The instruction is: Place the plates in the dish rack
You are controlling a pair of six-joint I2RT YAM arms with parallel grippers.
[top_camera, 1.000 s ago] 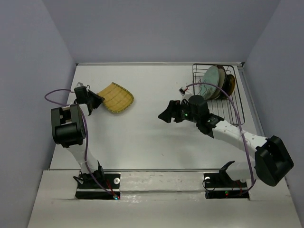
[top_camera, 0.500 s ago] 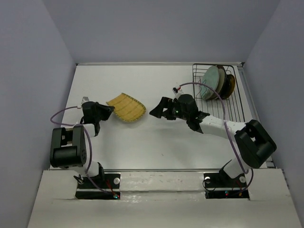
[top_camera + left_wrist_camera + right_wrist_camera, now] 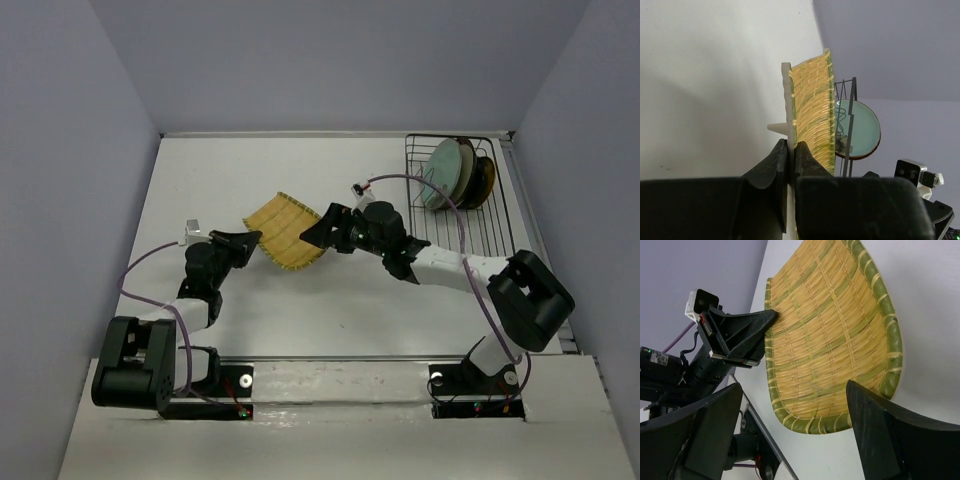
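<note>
The yellow ribbed fan-shaped plate (image 3: 287, 230) is held off the table near the middle, tilted. My left gripper (image 3: 250, 240) is shut on its left rim; in the left wrist view the plate (image 3: 812, 110) stands edge-on between the closed jaws (image 3: 791, 155). My right gripper (image 3: 315, 228) is open at the plate's right edge. In the right wrist view its fingers spread wide on either side of the woven plate (image 3: 830, 330), not pressing on it. The dish rack (image 3: 480, 235) stands at the back right and holds a pale green plate (image 3: 445, 172) and a darker plate (image 3: 482, 178).
The rack's near half shows bare wire (image 3: 490, 245). Purple cables loop over both arms. The table's side walls stand close on the left (image 3: 140, 230) and behind the rack. The left arm (image 3: 700, 365) fills the right wrist view's left side.
My left gripper has carried the yellow plate from the back left toward the middle of the table. My right arm has swung left, away from the rack, up to the plate's right edge.
</note>
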